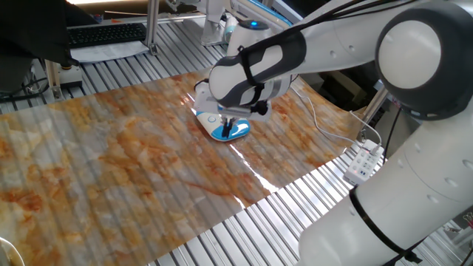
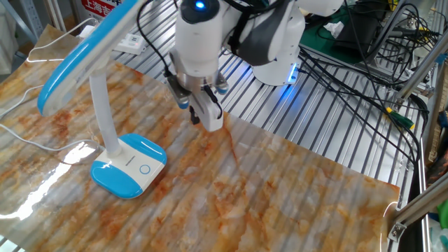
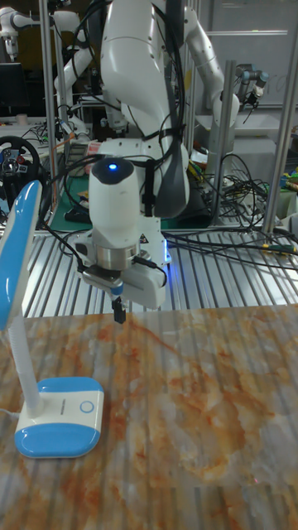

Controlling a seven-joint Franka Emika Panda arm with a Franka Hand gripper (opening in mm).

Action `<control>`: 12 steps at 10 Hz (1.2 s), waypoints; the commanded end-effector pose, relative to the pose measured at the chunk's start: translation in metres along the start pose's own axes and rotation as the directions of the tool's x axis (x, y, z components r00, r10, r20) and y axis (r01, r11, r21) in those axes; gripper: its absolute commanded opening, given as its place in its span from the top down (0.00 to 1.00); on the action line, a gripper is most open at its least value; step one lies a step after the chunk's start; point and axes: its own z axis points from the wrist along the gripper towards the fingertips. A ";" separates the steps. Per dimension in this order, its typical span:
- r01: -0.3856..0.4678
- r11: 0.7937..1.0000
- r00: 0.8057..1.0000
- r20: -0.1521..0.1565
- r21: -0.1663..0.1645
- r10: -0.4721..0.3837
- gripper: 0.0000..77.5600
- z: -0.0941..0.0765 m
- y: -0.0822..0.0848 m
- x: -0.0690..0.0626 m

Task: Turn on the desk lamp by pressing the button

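The desk lamp stands on the marbled mat, with its oval blue-and-white base (image 2: 129, 165) flat and its white stem (image 2: 105, 119) rising to a long blue-edged head (image 2: 84, 52). The round button (image 2: 144, 169) shows on the base top, also in the tall view (image 3: 86, 407). My gripper (image 2: 195, 117) hangs in the air to the right of the stem, above and apart from the base. The tall view shows the gripper (image 3: 119, 313) as one narrow dark tip, shut and holding nothing. From the opposite side, the gripper (image 1: 227, 124) overlaps the base (image 1: 222, 131).
A thin white cord (image 1: 318, 118) runs from the lamp to a white power strip (image 1: 362, 162) on the slatted metal table. A keyboard (image 1: 103, 33) lies at the back. Black cables (image 2: 364, 42) spread behind the arm. The mat edge (image 2: 315, 150) is near the gripper.
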 end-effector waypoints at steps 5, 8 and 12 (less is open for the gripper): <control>-0.198 0.980 0.980 -0.006 -0.024 0.198 1.00 0.017 0.029 -0.007; -0.209 0.978 0.978 -0.002 -0.019 0.209 1.00 0.022 0.034 -0.011; -0.351 0.936 0.936 -0.012 -0.029 0.351 1.00 0.022 0.043 -0.029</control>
